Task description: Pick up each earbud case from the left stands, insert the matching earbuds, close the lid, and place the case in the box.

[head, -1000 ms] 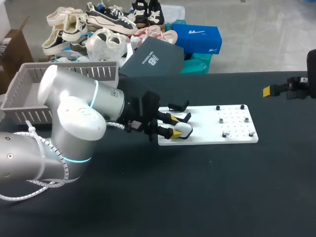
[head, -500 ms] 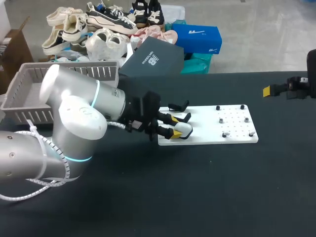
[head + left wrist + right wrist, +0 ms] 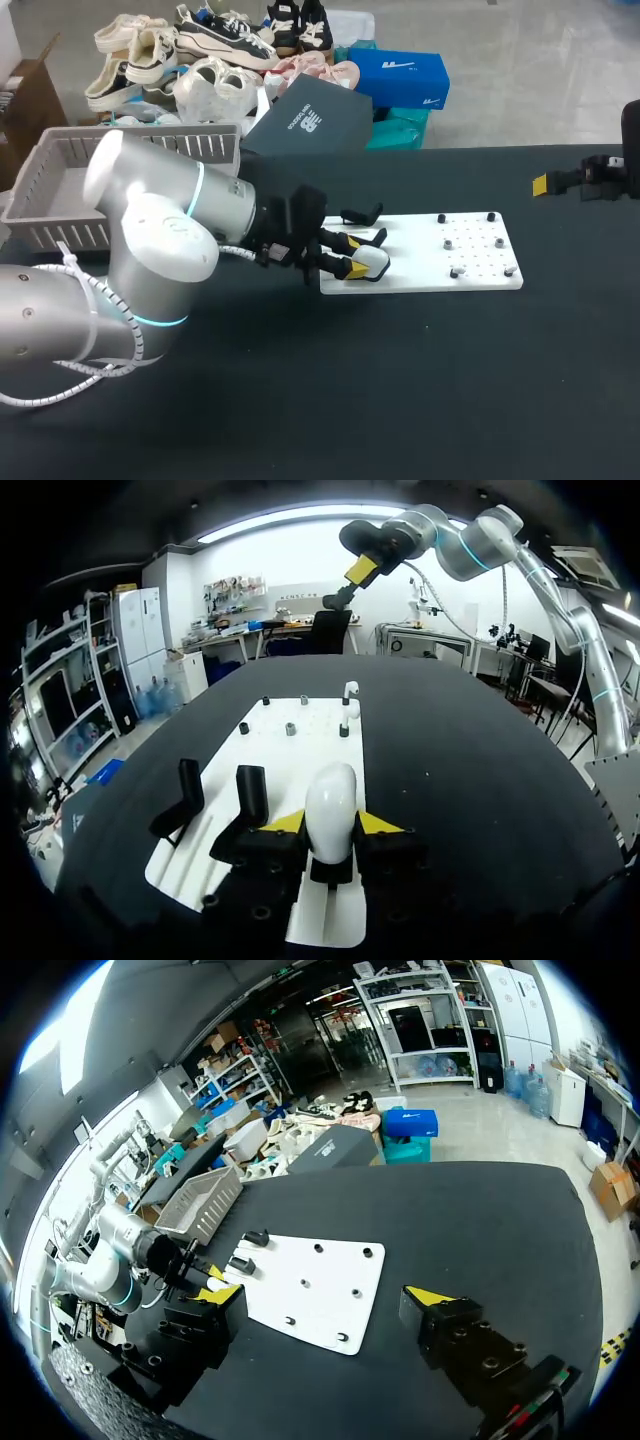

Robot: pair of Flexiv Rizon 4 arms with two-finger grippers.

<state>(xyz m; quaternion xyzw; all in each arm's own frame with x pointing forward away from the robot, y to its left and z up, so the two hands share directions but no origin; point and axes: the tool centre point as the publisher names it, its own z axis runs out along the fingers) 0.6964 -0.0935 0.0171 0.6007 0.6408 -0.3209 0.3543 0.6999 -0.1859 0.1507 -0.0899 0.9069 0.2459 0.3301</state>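
Low, left arm (image 3: 170, 240) level beside white board (image 3: 480, 272), jaws pinching earbud case (image 3: 331, 800)

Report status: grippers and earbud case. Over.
Left gripper shut on white earbud case, over white board. Right gripper open, far right. Black stand close beside case.

Left half of the head view, and the left arm (image 3: 160, 250) blocks the right end of the grey basket (image 3: 50, 180), whose other end runs off the left edge, while the left gripper (image 3: 354, 256) covers the near side of the white earbud case (image 3: 376, 260). Over at the right edge the right arm (image 3: 605, 178) is cut off, just its wrist and one yellow tip in frame. On the white board (image 3: 420, 272) the little dark pieces (image 3: 457, 272) are too small to tell pegs from earbuds, and in the left wrist view the case's base drops out of sight between the fingers (image 3: 285, 824).
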